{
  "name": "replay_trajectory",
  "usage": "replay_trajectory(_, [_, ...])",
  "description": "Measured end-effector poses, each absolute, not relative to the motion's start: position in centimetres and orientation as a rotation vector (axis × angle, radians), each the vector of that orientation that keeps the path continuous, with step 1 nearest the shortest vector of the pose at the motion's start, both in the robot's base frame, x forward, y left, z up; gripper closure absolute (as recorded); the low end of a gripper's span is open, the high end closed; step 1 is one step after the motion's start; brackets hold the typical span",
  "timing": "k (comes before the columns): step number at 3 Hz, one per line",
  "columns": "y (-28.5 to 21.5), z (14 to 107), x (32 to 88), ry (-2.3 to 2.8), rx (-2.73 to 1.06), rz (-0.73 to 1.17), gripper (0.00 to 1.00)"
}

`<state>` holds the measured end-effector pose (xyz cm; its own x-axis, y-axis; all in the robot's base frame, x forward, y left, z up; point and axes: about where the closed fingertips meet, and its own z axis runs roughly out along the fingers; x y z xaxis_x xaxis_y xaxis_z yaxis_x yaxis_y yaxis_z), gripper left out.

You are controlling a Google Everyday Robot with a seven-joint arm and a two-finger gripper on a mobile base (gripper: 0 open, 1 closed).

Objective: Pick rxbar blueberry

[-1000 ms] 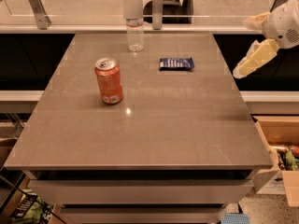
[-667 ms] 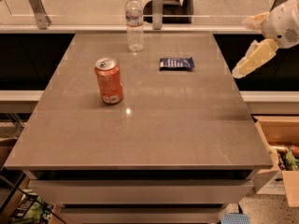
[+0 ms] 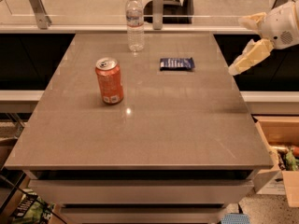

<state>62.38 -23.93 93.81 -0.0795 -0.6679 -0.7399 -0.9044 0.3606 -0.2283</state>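
Observation:
The rxbar blueberry (image 3: 176, 63) is a flat dark navy-blue wrapper lying on the grey table (image 3: 154, 129), toward the back and right of centre. My gripper (image 3: 237, 46) is at the right edge of the view, above the table's right edge and to the right of the bar, well apart from it. Its cream-coloured fingers (image 3: 248, 57) are spread open and hold nothing.
An orange soda can (image 3: 109, 80) stands upright left of centre. A clear water bottle (image 3: 135, 22) stands at the back, left of the bar. A glass railing with metal posts (image 3: 158, 7) runs behind the table. An open cardboard box (image 3: 282, 148) sits on the floor to the right.

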Motion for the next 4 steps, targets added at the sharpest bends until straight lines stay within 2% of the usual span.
replay_trajectory(4, [-21.9,90.6,67.4,1.651,-1.370,0.526,0.00])
